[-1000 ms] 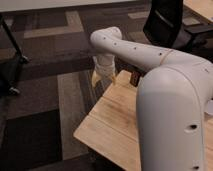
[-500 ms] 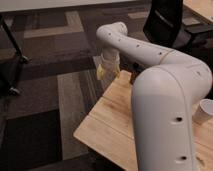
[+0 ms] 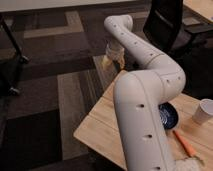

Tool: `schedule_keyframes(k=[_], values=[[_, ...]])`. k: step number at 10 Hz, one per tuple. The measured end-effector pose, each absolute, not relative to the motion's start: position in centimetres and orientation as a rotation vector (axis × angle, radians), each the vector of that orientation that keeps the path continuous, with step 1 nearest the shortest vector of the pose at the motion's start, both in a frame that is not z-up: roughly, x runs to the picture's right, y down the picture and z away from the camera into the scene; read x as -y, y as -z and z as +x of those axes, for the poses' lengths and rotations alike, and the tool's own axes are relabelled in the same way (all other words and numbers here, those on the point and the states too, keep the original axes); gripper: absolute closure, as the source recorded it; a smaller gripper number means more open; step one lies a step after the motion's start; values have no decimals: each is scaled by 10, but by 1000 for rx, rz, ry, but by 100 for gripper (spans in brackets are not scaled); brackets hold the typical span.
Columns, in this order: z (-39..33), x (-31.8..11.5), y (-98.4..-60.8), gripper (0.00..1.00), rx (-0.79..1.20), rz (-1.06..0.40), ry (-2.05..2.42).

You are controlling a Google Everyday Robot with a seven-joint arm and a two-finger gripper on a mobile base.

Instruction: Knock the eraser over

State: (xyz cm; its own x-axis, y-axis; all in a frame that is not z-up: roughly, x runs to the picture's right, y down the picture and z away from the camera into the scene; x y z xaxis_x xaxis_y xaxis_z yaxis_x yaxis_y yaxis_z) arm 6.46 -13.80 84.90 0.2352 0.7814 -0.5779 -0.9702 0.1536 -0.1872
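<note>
Beyond the far edge of the wooden table [image 3: 100, 125], the gripper [image 3: 113, 59] hangs above carpet; it is partly open. A blue bowl [image 3: 169, 117] sits right.

My arm [image 3: 150, 107]: fat white rounded segments, small dark holes along them; end effector [image 3: 114, 55]: pale, just beyond the tabletop [image 3: 100, 127] far corner.

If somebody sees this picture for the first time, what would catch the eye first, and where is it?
The big white robot arm dominates, rising from the bottom middle and bending over the wooden table to its far corner, where the gripper hangs. On the table to the right of it are a dark blue bowl, half hidden by the arm, a white cup and an orange stick. The eraser cannot be seen.
</note>
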Motion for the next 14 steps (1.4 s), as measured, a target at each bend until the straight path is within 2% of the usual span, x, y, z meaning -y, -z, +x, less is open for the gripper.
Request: schedule_keyframes(k=[4,14], values=[[102,144,-881,35,-369,-575,-1250],[156,130,-890,35,-342,-593,-1275]])
